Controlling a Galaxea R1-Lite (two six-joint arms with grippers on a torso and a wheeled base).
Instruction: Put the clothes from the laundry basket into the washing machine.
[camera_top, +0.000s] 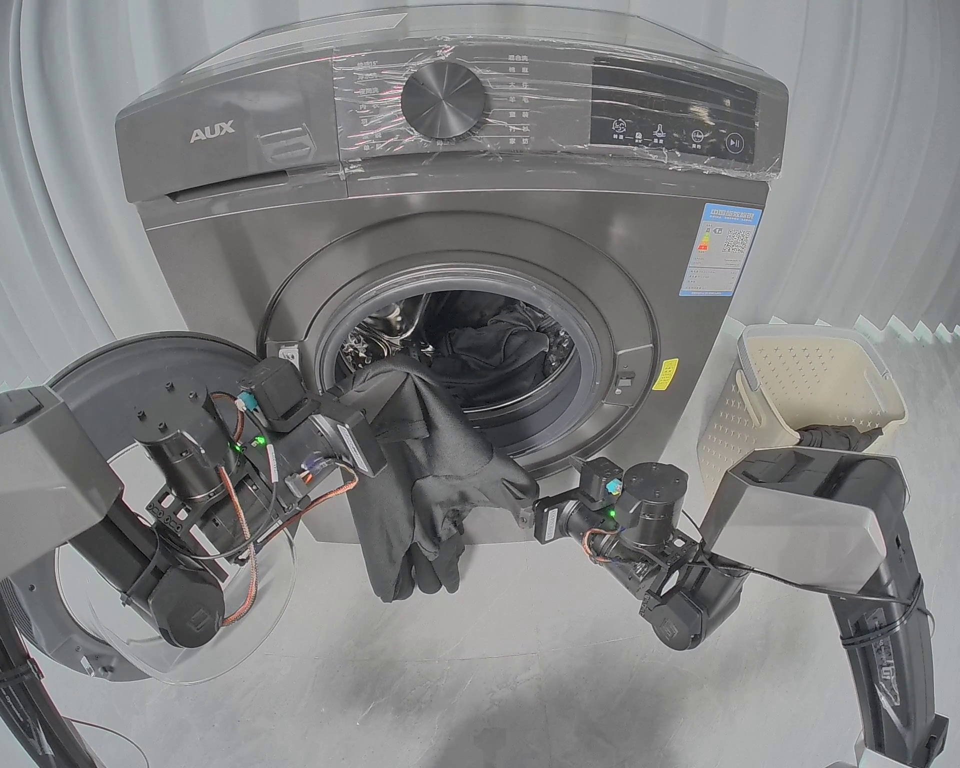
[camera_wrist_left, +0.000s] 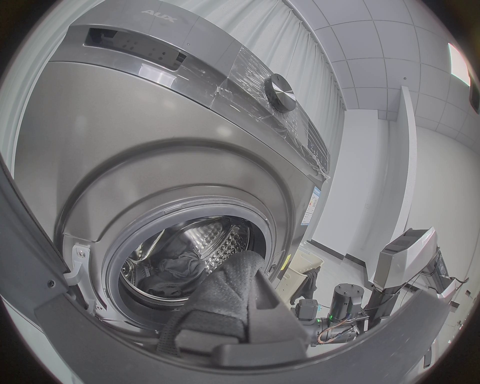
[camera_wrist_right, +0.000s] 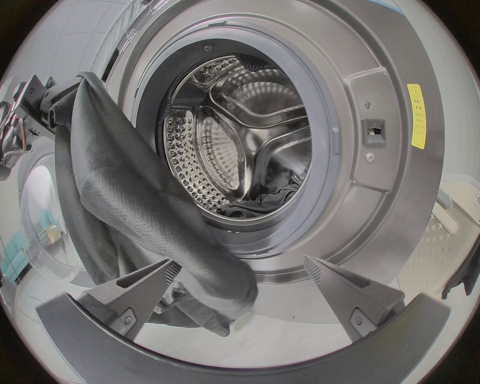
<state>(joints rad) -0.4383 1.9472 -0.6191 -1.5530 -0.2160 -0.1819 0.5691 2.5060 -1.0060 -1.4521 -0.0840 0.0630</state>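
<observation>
A robot's left gripper (camera_wrist_left: 235, 325) is clamped on a dark garment (camera_top: 430, 450) at the left edge of the washer's (camera_top: 230, 260) round opening; the cloth is bunched tight between its two fingers; from there it falls across the opening's lower left rim and hangs down the front panel toward the grey floor (camera_top: 500, 660), most of it outside the drum (camera_wrist_right: 225, 150).

The right gripper (camera_wrist_right: 236, 260) sits low in front of the washer, just below the opening's lower rim and pointed at the drum, its fingers spread wide apart; a thick fold of the hanging garment passes between them, nearer one finger than the other; whether it touches either cannot be told.

More dark clothes (camera_top: 490, 350) lie heaped at the bottom of the drum, behind the hanging garment.

The door (camera_top: 110, 370) stands swung open at the washer's left side, behind the left arm; its clear window faces the floor side of the head view.

The cream basket (camera_top: 815, 385) stands on the floor by the washer's right front corner, well apart from both grippers; one dark cloth (camera_top: 835, 437) lies at its near rim, above the right arm's grey shell.

Pale curtains (camera_top: 60, 200) hang behind the washer on both sides.
</observation>
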